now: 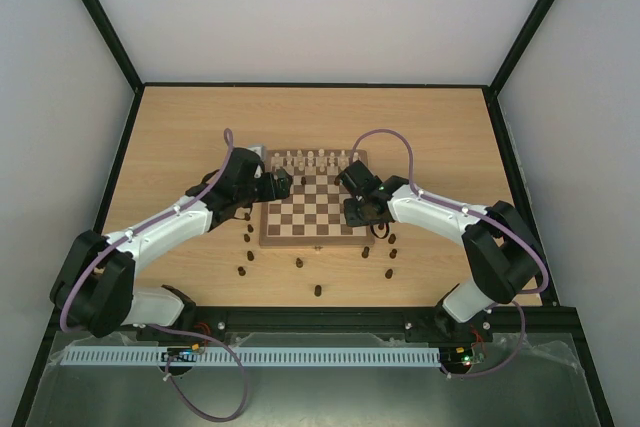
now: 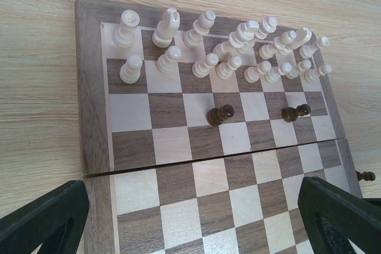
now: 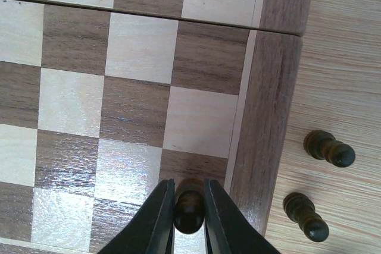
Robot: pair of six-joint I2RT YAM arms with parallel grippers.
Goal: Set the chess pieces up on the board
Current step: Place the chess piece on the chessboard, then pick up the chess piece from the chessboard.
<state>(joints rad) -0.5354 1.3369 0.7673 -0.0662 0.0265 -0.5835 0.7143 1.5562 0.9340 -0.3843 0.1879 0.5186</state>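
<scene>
The right gripper [image 3: 189, 212] is pinched closed on a small dark brown wooden pawn [image 3: 189, 207], which sits between its black fingers at 6 o'clock in the right wrist view. The pawn is over the last square inside the mid-brown border of the square wooden chessboard with dark brown and cream checks [image 3: 262, 147]. Its base shows just above its head between the fingertips, but whether it touches the square cannot be told. From overhead, the wrist body covers that gripper's [image 1: 357, 209] fingertips. The left gripper [image 2: 196, 221] hangs over the board's 9 o'clock side with its fingers spread to their widest and nothing between them. The board carries the pale cream wooden pieces [image 2: 226, 46] in two crowded rows along its 12 o'clock edge, where individual shapes are hard to tell apart. Two more dark brown pieces [image 2: 221, 114] stand just in front of those rows. Two loose dark pawns [image 3: 329, 149] lie on the light wood bench [image 3: 345, 57] at 2 to 3 o'clock of the held pawn. Other scattered dark pieces [image 1: 318, 290] dot the bench from 4 to 8 o'clock around the board.
</scene>
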